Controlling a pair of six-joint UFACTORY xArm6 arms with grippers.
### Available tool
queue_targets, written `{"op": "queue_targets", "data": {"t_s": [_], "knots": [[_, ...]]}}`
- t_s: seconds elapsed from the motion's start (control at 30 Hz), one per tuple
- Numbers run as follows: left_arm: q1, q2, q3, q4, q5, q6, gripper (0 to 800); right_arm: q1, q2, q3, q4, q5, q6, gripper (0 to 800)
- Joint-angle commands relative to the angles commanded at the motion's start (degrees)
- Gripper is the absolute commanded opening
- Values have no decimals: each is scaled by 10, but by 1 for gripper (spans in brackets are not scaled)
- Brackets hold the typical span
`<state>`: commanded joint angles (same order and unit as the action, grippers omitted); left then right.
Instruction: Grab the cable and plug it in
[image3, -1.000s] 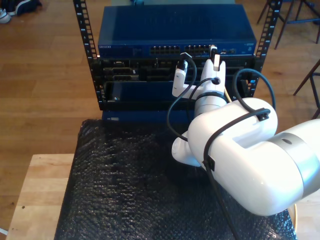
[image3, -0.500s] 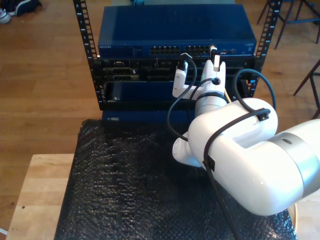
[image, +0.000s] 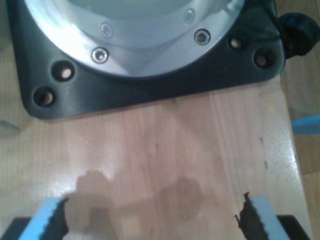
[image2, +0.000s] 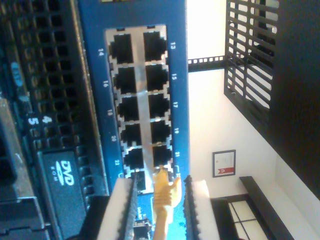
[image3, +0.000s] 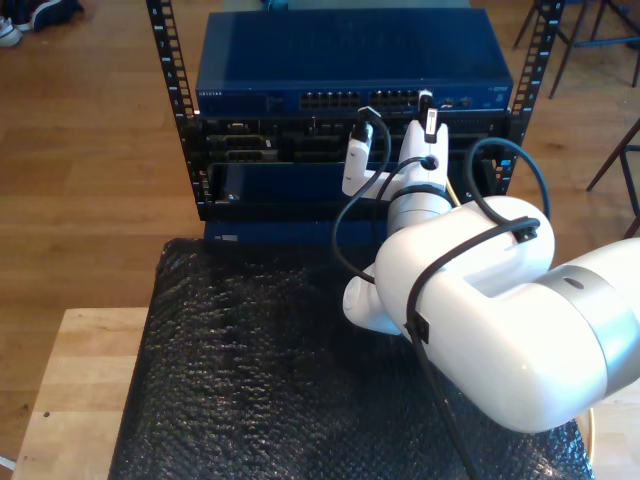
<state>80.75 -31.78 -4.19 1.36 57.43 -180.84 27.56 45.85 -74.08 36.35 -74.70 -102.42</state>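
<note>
Yellow cable (image2: 164, 200) — plug at port

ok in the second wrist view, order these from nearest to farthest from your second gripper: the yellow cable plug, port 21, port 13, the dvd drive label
1. The yellow cable plug, between my second gripper fingers.
2. Port 21, just past the plug's tip.
3. The DVD drive label, off to the side on the black unit beside the switch.
4. Port 13, at the far end of the port block.

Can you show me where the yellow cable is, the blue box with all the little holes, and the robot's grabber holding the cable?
yellow cable (image2: 165, 192): second wrist view, on its yellow end by the ports.
blue box (image3: 350, 55): exterior view, on its top panel.
my second gripper (image2: 159, 195): second wrist view, midway between the white fingertips.
</note>
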Motion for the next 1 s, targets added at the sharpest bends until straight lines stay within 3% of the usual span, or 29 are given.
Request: {"op": "queue_targets", "data": {"t_s": [0.33,1.0], "knots": [[0,0,0,0,0,0,800,2,-40,32,1,16,1,285],[0,0,0,0,0,0,800,10,-185,183,1,131,1,515]]}}
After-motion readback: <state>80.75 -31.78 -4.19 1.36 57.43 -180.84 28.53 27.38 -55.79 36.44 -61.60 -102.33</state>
